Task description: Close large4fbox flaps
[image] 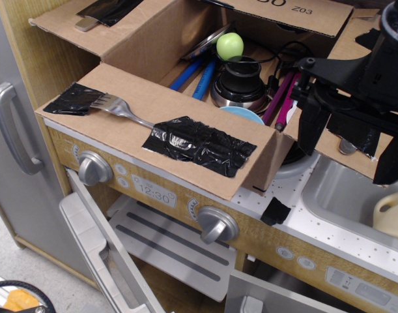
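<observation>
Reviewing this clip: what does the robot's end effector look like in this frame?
The end effector is matte black throughout, built of blocky, angular parts with two flat, squared fingers. A bulkier black housing sits behind it at the frame's right edge. No markings, labels or cables on it are discernible.

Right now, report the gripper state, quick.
Gripper: open, holding nothing; its black fingers hang apart over the right side of the cardboard box.

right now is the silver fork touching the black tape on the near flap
Touching. The observation.image view shows the fork lying flat on the near flap, its handle running under the large black tape patch.
</observation>
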Motion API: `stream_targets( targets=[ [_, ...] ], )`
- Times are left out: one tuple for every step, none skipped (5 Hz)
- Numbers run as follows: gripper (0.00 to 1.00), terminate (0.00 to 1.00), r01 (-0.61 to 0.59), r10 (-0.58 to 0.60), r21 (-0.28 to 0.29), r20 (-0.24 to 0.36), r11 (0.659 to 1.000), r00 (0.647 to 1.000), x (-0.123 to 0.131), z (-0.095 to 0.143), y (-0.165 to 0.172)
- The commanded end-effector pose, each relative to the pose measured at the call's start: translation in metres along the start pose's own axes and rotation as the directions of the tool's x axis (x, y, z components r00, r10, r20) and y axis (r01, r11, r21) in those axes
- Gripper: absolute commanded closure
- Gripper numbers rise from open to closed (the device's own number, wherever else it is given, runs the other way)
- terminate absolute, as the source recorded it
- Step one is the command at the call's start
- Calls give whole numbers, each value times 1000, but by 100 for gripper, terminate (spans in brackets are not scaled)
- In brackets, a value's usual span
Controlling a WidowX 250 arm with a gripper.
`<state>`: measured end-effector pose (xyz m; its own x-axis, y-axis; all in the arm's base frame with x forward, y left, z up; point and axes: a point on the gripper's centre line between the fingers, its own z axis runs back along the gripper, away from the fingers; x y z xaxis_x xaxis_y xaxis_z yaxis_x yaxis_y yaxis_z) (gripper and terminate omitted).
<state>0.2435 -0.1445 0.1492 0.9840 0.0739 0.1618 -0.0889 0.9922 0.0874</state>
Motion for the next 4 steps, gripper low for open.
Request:
stream_targets(
  targets=[
    [0,0,0,0,0,0,1000,1000,0,0,0],
    [0,0,-30,30,3,-6,1000,1000,-14,-13,-9],
    [0,0,-41,41,31,3,999,999,-23,-27,-14],
    [0,0,-41,37,74,48,996,998,-32,-46,-10]
  ],
)
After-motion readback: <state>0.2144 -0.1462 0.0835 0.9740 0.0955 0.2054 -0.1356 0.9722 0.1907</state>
